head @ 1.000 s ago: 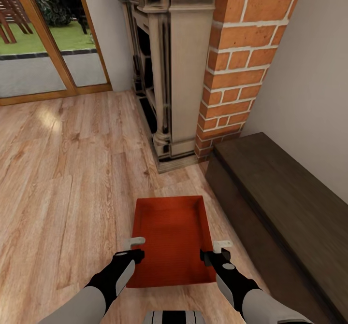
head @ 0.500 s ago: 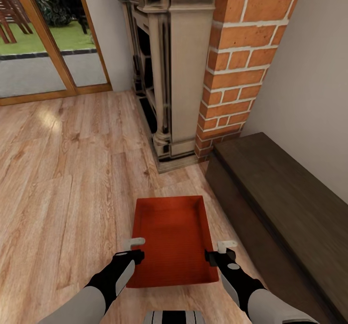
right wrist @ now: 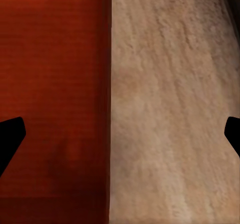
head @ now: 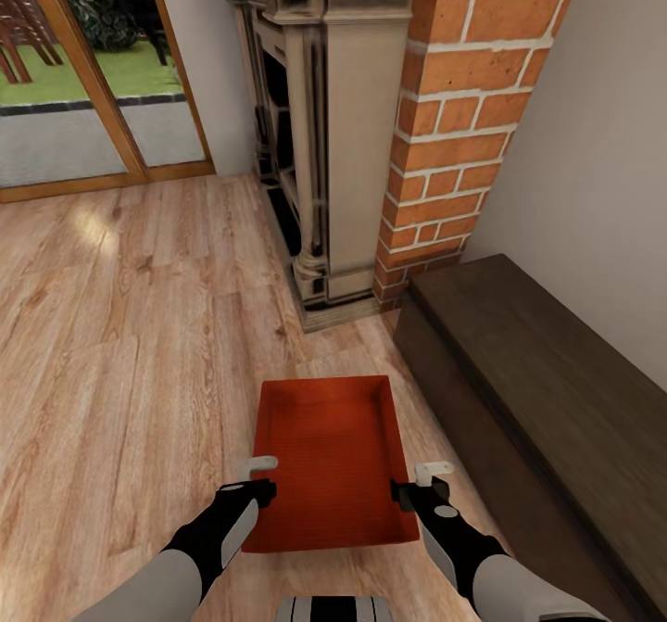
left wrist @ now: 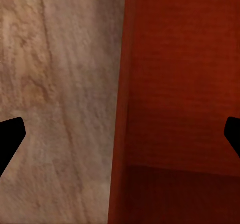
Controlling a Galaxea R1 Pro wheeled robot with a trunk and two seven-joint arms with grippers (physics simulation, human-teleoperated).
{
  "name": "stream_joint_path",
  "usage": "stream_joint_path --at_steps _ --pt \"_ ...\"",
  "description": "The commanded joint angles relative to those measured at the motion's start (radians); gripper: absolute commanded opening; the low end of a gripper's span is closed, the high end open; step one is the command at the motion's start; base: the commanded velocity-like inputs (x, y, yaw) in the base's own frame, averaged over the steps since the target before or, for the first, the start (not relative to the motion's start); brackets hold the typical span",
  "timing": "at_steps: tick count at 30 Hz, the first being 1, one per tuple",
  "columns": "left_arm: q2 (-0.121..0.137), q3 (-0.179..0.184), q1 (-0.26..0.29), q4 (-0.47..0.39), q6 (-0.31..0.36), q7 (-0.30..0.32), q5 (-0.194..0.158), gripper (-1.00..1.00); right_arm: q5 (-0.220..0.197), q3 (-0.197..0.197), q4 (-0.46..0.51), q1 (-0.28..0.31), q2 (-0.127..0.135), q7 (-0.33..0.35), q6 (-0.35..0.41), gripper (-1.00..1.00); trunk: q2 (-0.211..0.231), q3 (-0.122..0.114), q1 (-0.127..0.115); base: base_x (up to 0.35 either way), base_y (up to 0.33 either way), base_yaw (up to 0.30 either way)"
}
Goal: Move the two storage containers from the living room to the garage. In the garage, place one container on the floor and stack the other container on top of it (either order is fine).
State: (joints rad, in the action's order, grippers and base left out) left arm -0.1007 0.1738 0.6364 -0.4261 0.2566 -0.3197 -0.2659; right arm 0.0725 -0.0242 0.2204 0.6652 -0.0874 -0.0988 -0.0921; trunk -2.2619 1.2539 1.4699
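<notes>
Beside the red brick fireplace [head: 463,131], the right gripper [head: 424,481] has shifted outward; both open grippers, the left gripper [head: 257,476] included, now straddle the orange-red rectangular plastic container [head: 329,455] walls, ready to clamp.

light wood plank floor [head: 120,353] is carrying one orange-red storage container [head: 329,460] sitting flat on it, with fireplace base [head: 324,298] and dark low cabinet [head: 547,418] also resting there

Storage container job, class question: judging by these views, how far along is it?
Done: nothing delivered yet. One orange-red storage container sits on the wood plank floor by the brick fireplace. In hand: left gripper and right gripper, both open, straddle its side walls. Left: grasp, carry to the garage, fetch the second, stack.
</notes>
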Motion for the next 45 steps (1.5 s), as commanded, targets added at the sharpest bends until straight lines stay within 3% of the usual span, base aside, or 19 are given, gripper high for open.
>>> stream_joint_path --at_steps 1,19,32,45 --pt "0.001 0.009 0.000 -0.002 0.004 -0.009 -0.010 1.00 0.005 -0.002 -0.001 0.001 -0.001 -0.006 -0.002 1.00 0.000 0.001 0.000 0.000 0.000 0.000" --pt "0.001 0.009 0.000 -0.002 0.001 -0.009 -0.010 1.00 0.002 -0.001 -0.001 0.001 -0.006 -0.012 -0.003 1.00 0.000 0.001 0.000 0.000 0.000 0.000" --pt "0.001 0.008 0.000 0.000 -0.001 -0.008 -0.010 1.00 0.003 0.000 -0.001 0.001 -0.005 -0.012 -0.003 1.00 -0.091 0.041 0.050 0.000 0.000 0.000" --pt "0.002 0.007 0.000 0.000 0.000 -0.008 -0.010 1.00 0.001 0.000 -0.001 0.001 -0.005 -0.012 -0.003 1.00 -0.091 0.041 0.050 0.000 0.000 0.000"
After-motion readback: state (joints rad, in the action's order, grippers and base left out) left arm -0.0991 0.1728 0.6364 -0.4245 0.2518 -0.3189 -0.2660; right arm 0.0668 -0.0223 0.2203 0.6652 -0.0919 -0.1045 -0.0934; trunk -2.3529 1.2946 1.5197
